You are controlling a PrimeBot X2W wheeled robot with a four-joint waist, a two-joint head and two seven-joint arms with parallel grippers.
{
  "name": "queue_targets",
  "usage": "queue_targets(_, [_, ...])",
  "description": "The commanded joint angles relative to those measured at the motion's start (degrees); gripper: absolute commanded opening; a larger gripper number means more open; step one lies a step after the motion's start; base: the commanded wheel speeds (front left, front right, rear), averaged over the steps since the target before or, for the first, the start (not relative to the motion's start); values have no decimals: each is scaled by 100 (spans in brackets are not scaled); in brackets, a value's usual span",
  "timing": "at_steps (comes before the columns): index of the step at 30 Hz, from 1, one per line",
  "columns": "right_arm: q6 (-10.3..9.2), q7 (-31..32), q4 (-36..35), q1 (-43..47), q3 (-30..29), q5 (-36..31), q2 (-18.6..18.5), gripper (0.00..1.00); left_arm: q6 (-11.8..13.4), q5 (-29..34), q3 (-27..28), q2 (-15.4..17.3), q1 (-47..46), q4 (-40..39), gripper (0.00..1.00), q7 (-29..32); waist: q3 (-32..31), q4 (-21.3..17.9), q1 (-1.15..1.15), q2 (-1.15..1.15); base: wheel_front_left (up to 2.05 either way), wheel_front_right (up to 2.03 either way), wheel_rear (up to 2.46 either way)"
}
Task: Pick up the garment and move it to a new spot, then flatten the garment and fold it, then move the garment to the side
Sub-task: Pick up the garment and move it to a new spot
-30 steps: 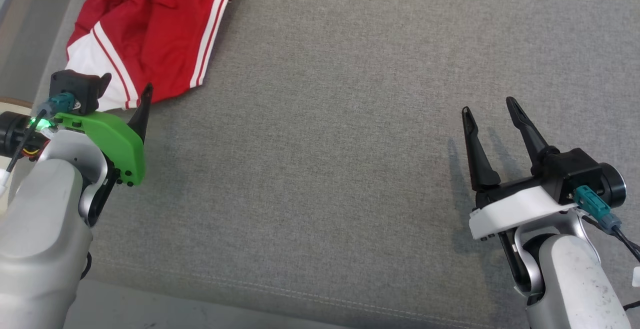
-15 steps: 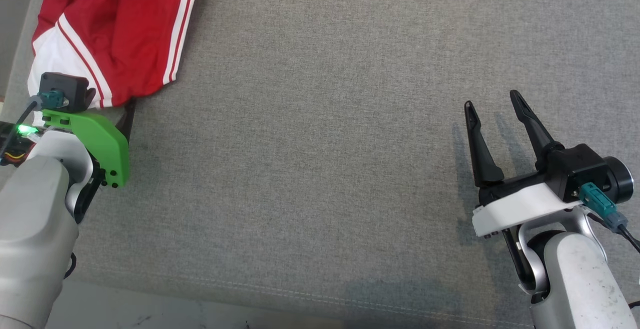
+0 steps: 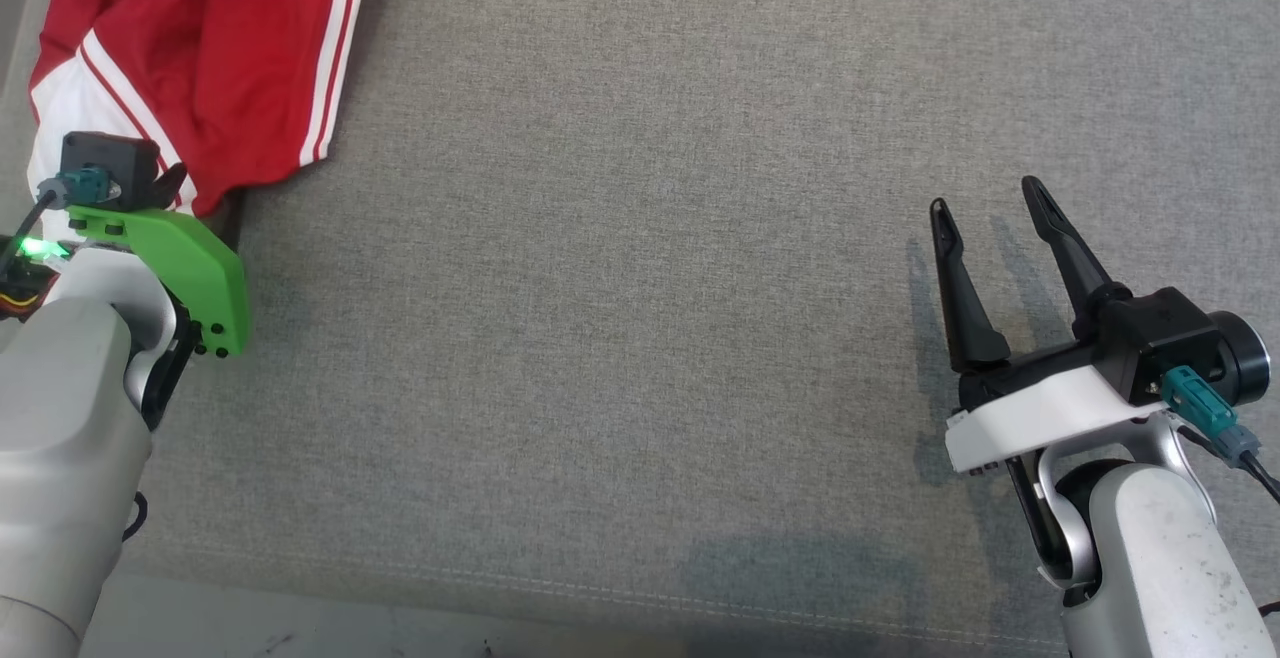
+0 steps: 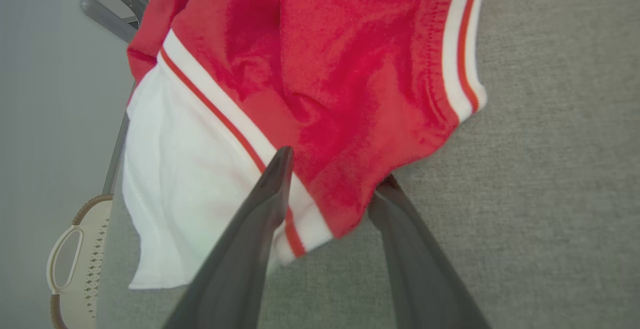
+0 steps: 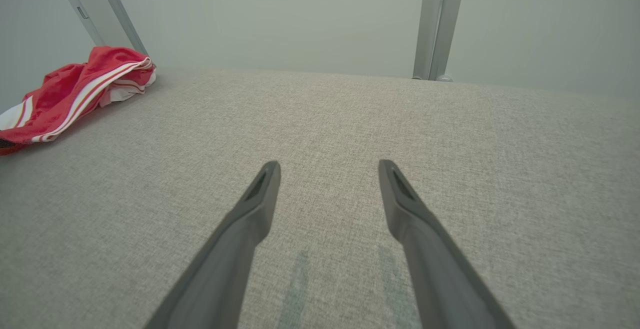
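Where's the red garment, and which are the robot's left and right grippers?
red garment (image 3: pixel 230 68): head view, on its red middle panel.
left gripper (image 4: pixel 336 165): left wrist view, midway between its fingertips, at the garment's hem.
right gripper (image 3: pixel 984 194): head view, midway between its fingertips.

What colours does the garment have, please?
Red with white stripes and a white panel; the garment shows best in the left wrist view.

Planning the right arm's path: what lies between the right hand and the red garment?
Only bare grey cloth surface between right hand and red garment, per head view.
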Motion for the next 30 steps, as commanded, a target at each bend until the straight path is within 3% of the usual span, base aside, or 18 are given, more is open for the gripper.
queue_targets(1, [-8,-32,-24,-37,-7,-54,-9,100,2,12,15,-15,-113,38,0,-118,3,-5,0,56,0,0,0])
queue_targets(17, [-8,-337,442,-71,12,158,51,100,-4,14,-105,143,-516,-99,0,-1137,-583,-93,0,56,0,0,0])
queue_targets(30, [-8,-770,1008,101,1,684,59,100,-5,199,-571,172,-880,-1159,0,-949,-1424,-446,0,56,0,0,0])
